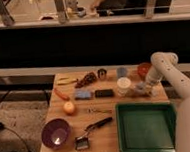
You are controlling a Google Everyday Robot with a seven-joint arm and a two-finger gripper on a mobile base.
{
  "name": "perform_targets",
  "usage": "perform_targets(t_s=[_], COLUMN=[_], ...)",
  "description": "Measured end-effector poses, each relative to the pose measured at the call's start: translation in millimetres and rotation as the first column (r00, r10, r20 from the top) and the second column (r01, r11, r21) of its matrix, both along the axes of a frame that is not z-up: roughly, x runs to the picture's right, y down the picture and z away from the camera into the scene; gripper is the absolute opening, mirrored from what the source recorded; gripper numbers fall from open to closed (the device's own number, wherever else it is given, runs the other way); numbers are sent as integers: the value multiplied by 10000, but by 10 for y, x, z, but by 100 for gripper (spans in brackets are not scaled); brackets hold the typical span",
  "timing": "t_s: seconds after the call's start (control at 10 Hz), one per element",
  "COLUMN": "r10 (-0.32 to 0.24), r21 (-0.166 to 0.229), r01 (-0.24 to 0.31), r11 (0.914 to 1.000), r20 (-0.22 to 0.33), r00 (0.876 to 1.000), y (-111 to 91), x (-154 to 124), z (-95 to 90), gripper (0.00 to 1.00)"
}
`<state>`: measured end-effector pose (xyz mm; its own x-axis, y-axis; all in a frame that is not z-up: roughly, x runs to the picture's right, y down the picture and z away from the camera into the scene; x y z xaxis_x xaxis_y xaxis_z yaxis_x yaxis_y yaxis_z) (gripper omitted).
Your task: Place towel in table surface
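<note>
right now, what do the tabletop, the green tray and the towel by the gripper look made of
The table surface looks like light matte wood. The green tray seems moulded plastic with a raised rim. The towel, under the gripper at the table's right edge, appears soft pale cloth.

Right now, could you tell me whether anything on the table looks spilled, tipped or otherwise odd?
Nothing stands out. The gripper is low at the table surface's far right, beside the white cup, on the towel. The green tray sits flat.
</note>
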<state>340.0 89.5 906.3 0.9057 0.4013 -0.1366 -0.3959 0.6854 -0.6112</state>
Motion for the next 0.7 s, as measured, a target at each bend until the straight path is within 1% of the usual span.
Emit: perform_targets(t_s=[0.1,0.2,0.4,0.5,0.7], r10=[22,54,44,45,65], r21=[24,22,87,151,247], r01=[-22,-54,-46,-48,-67], r11=[10000,10000,10000,9999,9997], r20=[-27,39,210,171,59], r00=[10000,10000,9998,9998,10000], y=[-17,-28,-25,-15,6], x=[44,29,-34,8,79], z=[-75,-113,-124,-163,-199], gripper=[5,5,5,8,26])
